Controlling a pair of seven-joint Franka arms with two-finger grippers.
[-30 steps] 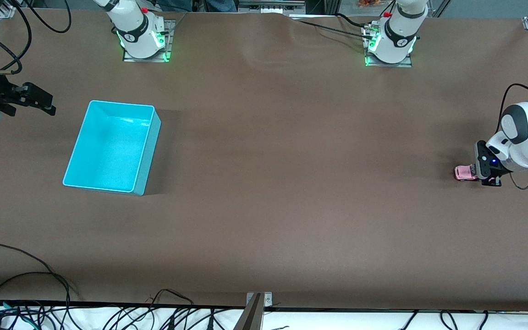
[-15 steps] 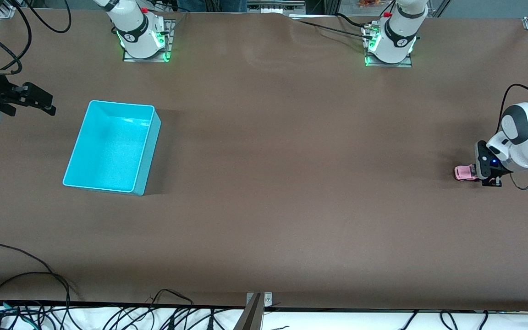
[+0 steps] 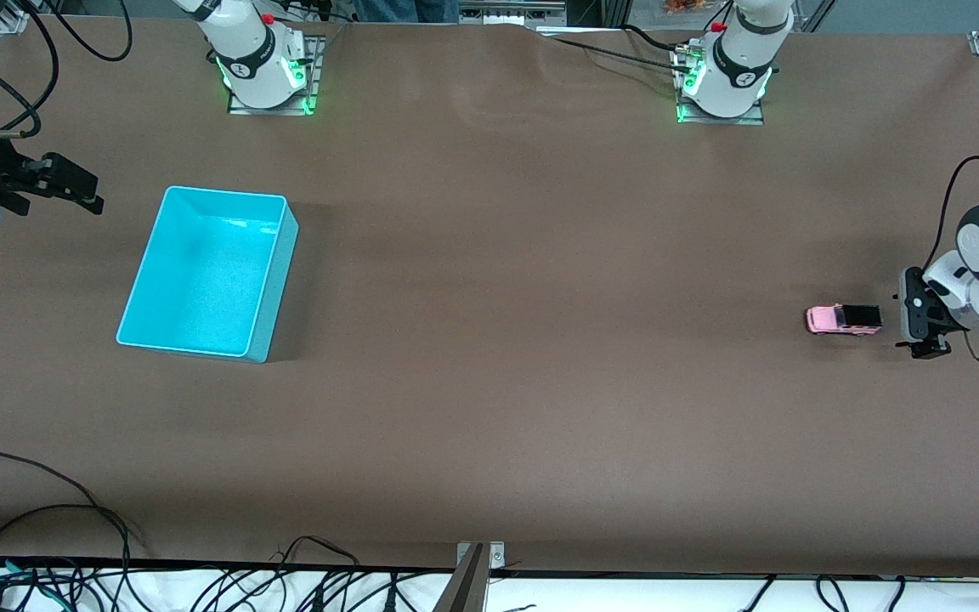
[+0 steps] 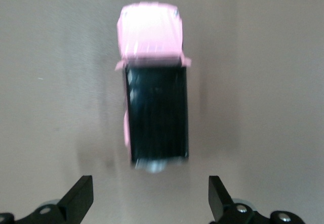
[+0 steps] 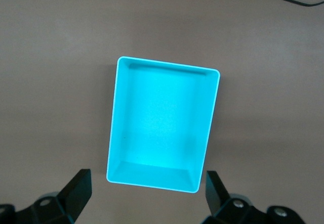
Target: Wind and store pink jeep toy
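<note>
The pink jeep toy [image 3: 843,320], with its black roof panel, stands on the brown table near the left arm's end. It is free of the gripper and looks motion-blurred in the left wrist view [image 4: 154,87]. My left gripper [image 3: 910,321] is open and empty low over the table just beside the jeep, toward the left arm's end; in its wrist view [image 4: 149,204] the jeep lies clear of the fingertips. My right gripper [image 3: 73,189] waits open and empty beside the cyan bin [image 3: 283,272], and the right wrist view [image 5: 147,198] looks down on the empty bin [image 5: 152,176].
Both arm bases [image 3: 262,68] [image 3: 723,81] stand along the table edge farthest from the front camera. Loose black cables [image 3: 73,510] lie along the edge nearest to it. Bare brown table [image 3: 540,297] stretches between the jeep and the bin.
My left gripper has opened, let go of the jeep and drawn back toward the left arm's end. The jeep has moved a short way toward the bin's end. The right arm has not moved.
</note>
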